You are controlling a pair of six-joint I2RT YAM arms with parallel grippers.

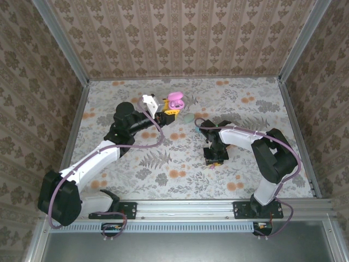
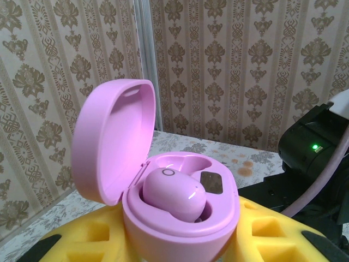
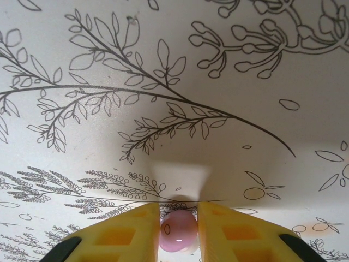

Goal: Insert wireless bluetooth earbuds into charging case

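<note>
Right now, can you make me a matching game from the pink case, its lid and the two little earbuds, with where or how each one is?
Things:
1. charging case
2. lid
3. first earbud
4. second earbud

States:
A. seated in the case
B. swung up, open
C. pinched between the right gripper's fingers
D. held by the left gripper

Pairs: 1-D, 2-B, 3-A, 4-C.

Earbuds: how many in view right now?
2. The seated earbud lies in the open charging case held by the left gripper. The loose earbud is pinched by the right gripper at the table. No others seen.
</note>
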